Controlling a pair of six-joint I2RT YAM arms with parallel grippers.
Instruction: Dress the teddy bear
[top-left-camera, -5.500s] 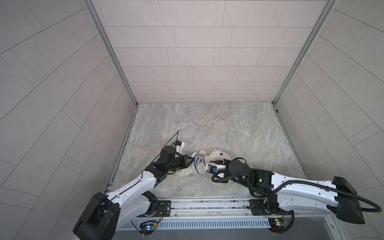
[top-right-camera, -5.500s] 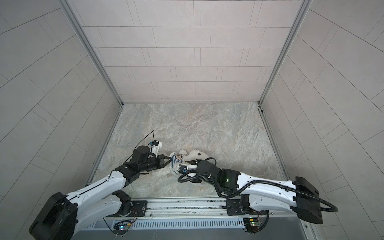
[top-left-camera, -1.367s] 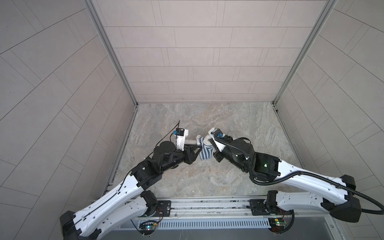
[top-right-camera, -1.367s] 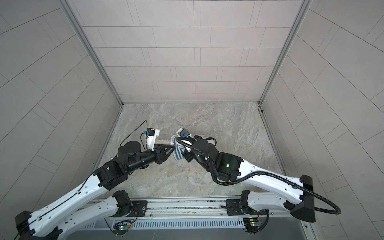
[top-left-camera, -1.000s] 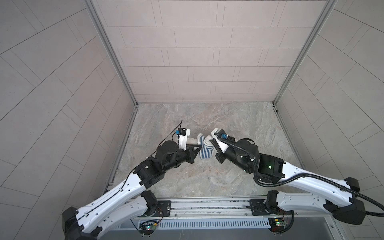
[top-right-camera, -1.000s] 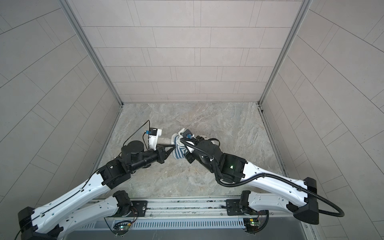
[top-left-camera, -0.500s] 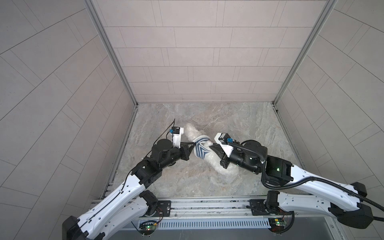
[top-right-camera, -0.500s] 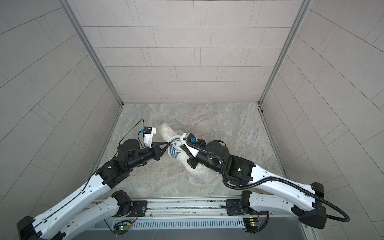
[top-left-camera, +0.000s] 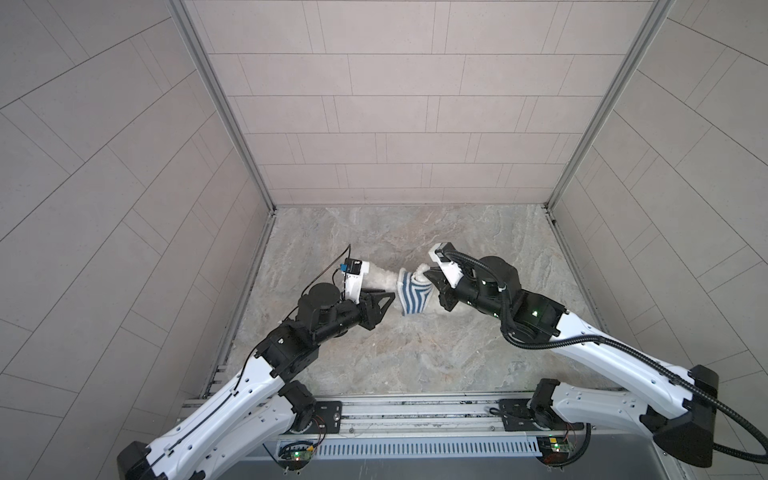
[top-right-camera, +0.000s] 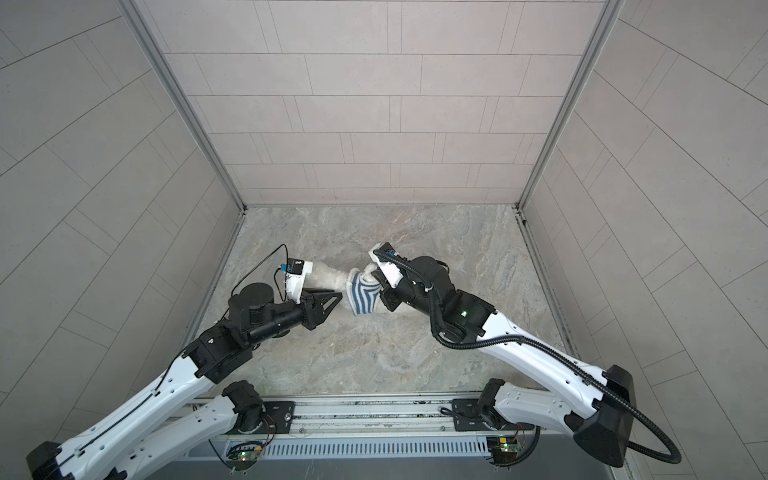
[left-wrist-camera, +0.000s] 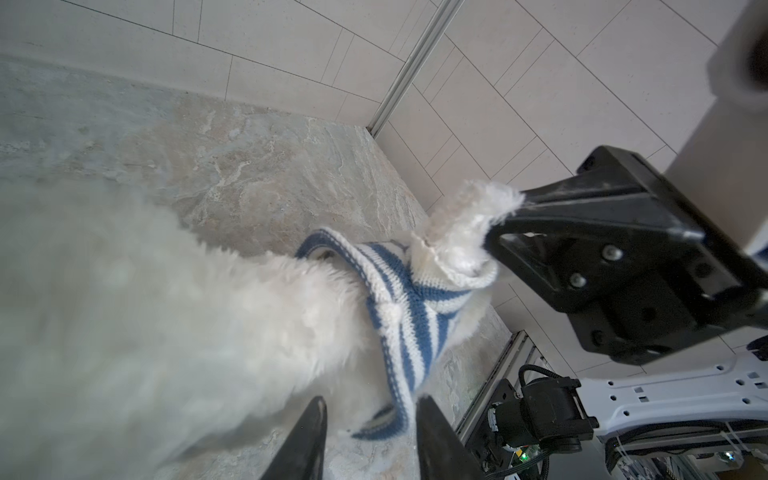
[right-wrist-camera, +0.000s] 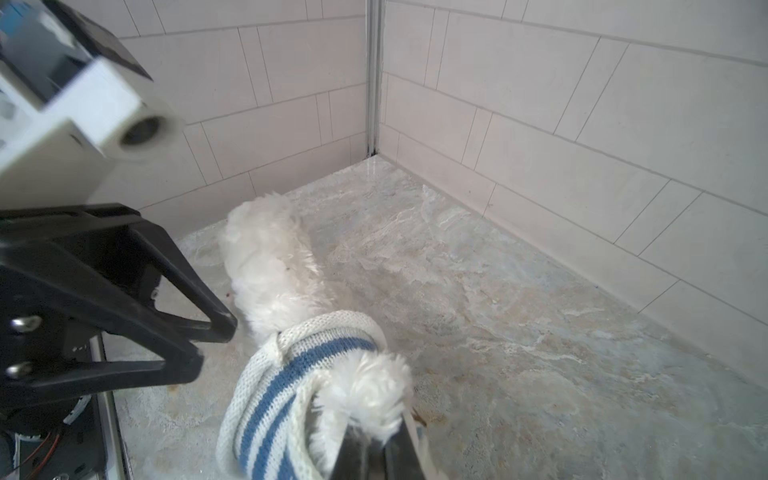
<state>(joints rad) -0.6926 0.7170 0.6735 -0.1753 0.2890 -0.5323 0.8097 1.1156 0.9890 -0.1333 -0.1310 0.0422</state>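
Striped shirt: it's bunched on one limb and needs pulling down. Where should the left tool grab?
Probably take the striped shirt's blue-edged hem, approaching from the teddy bear's body side: it dangles free there, while the right tool pins the paw at the opposite end.

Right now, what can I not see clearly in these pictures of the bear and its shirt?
- Face of the teddy bear: no view shows it; the left wrist view blurs the close fur.
- Limb pinched by the right gripper: fluff hides whether it is an arm or a leg.
- Front of the striped shirt: bunched up, tiny in both top views.
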